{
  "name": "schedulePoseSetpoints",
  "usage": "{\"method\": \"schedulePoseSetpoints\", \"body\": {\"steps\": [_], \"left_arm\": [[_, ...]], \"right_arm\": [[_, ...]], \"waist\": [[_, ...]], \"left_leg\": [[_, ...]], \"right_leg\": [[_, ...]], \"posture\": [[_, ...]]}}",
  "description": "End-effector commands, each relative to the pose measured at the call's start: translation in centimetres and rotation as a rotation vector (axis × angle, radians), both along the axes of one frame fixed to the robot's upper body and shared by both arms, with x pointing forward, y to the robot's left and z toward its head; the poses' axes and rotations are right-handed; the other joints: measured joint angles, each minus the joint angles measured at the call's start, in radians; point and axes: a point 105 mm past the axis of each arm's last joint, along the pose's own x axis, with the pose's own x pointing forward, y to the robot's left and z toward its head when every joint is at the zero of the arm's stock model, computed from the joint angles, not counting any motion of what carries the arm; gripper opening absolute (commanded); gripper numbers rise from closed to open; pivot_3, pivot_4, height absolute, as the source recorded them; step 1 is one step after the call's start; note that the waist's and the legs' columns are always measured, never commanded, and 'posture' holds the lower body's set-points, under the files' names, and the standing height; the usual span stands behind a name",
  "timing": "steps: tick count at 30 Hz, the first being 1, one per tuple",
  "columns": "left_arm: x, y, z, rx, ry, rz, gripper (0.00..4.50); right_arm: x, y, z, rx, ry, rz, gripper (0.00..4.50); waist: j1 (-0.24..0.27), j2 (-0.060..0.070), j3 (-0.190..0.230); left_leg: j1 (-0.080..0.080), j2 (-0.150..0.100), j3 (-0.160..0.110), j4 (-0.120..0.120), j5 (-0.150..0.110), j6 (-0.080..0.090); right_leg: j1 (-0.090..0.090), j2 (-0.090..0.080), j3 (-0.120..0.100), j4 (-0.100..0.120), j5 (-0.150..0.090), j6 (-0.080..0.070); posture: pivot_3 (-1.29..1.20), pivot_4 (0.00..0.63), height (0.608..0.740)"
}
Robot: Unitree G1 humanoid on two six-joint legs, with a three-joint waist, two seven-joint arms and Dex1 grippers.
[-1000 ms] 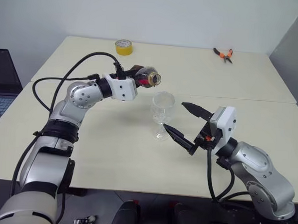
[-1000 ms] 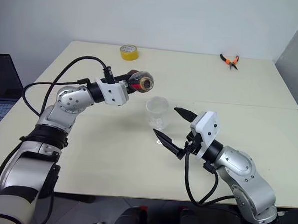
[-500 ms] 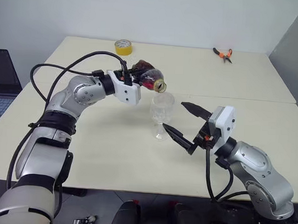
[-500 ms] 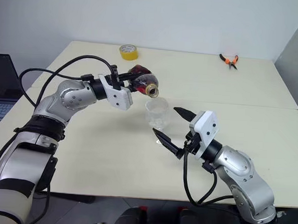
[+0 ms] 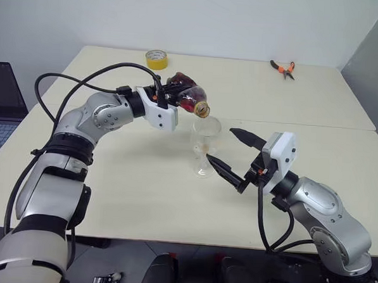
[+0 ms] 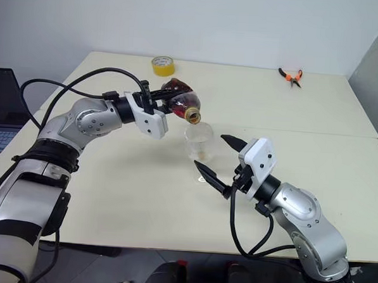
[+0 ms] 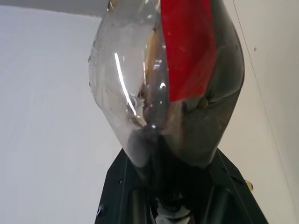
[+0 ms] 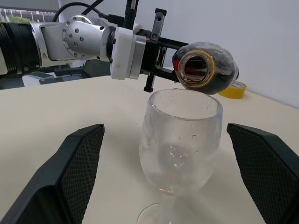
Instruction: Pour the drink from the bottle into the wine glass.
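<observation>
On the table (image 5: 142, 196) you have one wine glass (image 5: 204, 148), upright, with your right gripper (image 5: 235, 158) spread wide just short of it, untouching. Your left gripper (image 5: 173, 96) clamps the one bottle (image 5: 190, 98), tipped mouth-down just above the rim. One tape roll (image 5: 156, 59) and one pliers (image 5: 283, 68) lie well beyond.

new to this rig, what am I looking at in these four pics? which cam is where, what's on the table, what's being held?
It is a two-armed humanoid robot. Two pictures come from its head, looking down over the arms; the others come from a camera on each wrist. The left gripper is shut on the bottle, tipped with its open mouth over the wine glass, which stands on the table. The right gripper is open, its fingertips just short of the glass, not touching it. A yellow tape roll and orange pliers lie at the far edge.
</observation>
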Motion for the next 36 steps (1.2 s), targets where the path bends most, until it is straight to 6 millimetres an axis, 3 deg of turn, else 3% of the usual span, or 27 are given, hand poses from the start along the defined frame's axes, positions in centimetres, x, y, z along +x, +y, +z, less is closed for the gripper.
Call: {"method": "schedulePoseSetpoints", "body": {"steps": [1, 36], "left_arm": [[-0.4, -0.1, 2.6, -0.017, -0.093, -0.022, 0.67], [-0.4, 0.1, 3.8, 0.047, -0.228, -0.032, 0.67]], "right_arm": [[-0.5, 0.3, 0.7, -0.002, -0.036, 0.014, 4.5], [-0.6, 0.4, -0.2, -0.02, -0.013, 0.024, 4.5]], "waist": [[0.0, 0.0, 0.0], [-0.001, 0.0, 0.0]], "left_leg": [[0.0, 0.0, 0.0, 0.0, 0.0, 0.0], [0.0, 0.0, 0.002, 0.0, 0.0, 0.0]], "right_leg": [[0.0, 0.0, 0.0, 0.0, 0.0, 0.0], [-0.002, 0.0, 0.001, 0.002, 0.0, 0.0]], "posture": [[0.0, 0.15, 0.74], [0.0, 0.15, 0.74]]}}
